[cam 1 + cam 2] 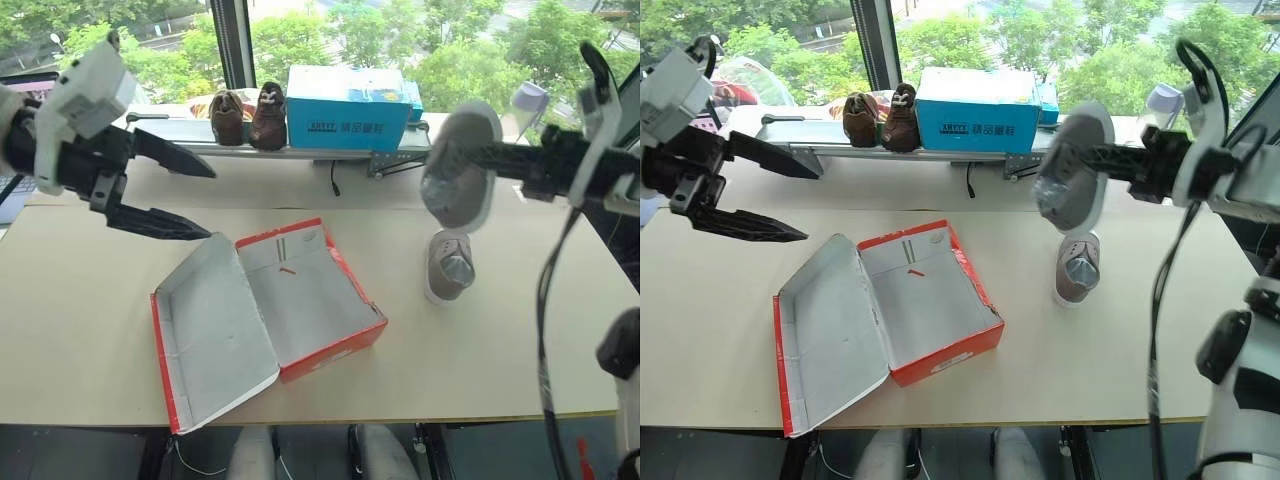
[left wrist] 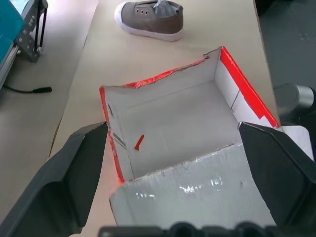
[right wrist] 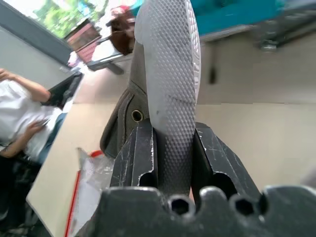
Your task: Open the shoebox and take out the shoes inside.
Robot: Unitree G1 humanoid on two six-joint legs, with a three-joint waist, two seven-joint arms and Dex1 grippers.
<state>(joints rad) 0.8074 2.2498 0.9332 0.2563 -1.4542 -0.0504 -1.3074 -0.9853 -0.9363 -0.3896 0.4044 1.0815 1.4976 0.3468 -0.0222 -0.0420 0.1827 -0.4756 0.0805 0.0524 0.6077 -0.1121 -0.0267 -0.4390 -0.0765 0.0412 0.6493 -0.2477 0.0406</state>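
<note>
The red shoebox (image 1: 335,352) lies open at the middle of the table, its lid (image 1: 215,325) folded flat toward the left and its pale inside empty. One grey-beige shoe (image 1: 449,266) rests on the table to the right of the box. The other shoe (image 1: 460,168) hangs in the air above it, sole outward, with my right gripper (image 1: 478,158) shut on it; in the right wrist view the fingers (image 3: 136,153) clamp its sole and side. My left gripper (image 1: 212,204) hovers open above the box's far left corner, looking down into the shoebox (image 2: 244,89) with nothing between its fingers (image 2: 74,173).
At the back, a ledge holds a blue box (image 1: 347,108) and a dark brown pair of shoes (image 1: 250,116). A black cable (image 1: 335,180) trails below the ledge. A pale bottle (image 1: 528,100) stands back right. A seated person (image 3: 24,118) is beyond the table's left side.
</note>
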